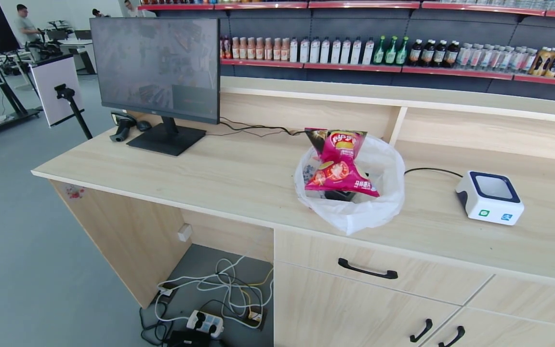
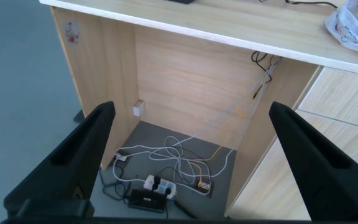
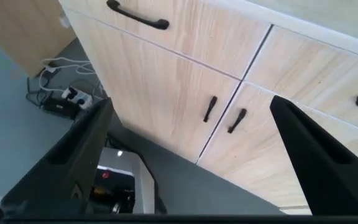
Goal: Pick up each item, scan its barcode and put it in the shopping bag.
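Left gripper hangs low in front of the open bay under the tabletop, above the power strip and loose cables on the floor. Its fingers are spread wide, nothing between them. Right gripper hangs low before the drawer fronts; its fingers are likewise spread and empty.

Shopping bag: thin white plastic, mouth open, standing close to the tabletop's front edge.

Risk, as I judge it:
- an arm rising from below could catch the bag's soft wall and drag it off the edge
- the film has no stiffness, so it could slump
- the chip bag stands tall out of the mouth, so a knock or another item dropped in could tip it out or crush it

Chip bag: pink-red foil pillow pack, puffed, crinkled at the waist, upright and a little tilted. Its lower end is inside the shopping bag, on something dark I cannot identify.

Scanner, a white box with a dark window, sits near the bag on the robot's right. Monitor stands farther back to the left, and the bottle shelves run behind
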Tool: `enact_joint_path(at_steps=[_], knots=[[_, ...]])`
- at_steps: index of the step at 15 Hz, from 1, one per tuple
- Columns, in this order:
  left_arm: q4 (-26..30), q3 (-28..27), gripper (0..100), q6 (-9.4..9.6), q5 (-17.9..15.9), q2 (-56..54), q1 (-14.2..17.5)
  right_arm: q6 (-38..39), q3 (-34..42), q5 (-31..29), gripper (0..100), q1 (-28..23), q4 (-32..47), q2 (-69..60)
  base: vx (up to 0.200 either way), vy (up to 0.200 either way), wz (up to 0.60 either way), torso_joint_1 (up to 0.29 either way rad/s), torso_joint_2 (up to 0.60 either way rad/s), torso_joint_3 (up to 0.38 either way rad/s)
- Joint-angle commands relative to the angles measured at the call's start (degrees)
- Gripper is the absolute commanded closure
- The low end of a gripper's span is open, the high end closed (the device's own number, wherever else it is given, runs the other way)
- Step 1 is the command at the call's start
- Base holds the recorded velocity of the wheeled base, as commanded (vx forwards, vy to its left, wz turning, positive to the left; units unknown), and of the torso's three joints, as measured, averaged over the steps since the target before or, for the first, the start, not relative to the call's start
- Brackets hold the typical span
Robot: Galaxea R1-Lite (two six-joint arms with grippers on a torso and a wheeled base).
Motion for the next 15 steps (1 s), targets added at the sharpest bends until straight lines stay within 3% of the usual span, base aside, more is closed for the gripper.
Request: enact_joint_path(at_steps=[1,10,12,15], knots=[[-0.06,0.00,0,-0.04,0.06,0.00,0.00,-0.50,0.02,0.20,0,-3.13,0.02,-7.85,0.000,0.000,0.00,0.000,0.00,0.000],[0.03,0.00,0,0.05,0.06,0.00,0.09,1.61,0.11,-0.06,0,-3.13,-4.81,-7.85,0.000,0.000,0.00,0.000,0.00,0.000],[0.03,0.00,0,0.05,0.06,0.00,0.00,0.99,0.02,2.66,0,-3.13,0.11,-7.85,0.000,0.000,0.00,0.000,0.00,0.000],[0.11,0.00,0,0.13,0.06,0.00,0.00,1.08,0.11,2.57,0,-3.04,0.20,-6.09,0.000,0.000,0.00,0.000,0.00,0.000]])
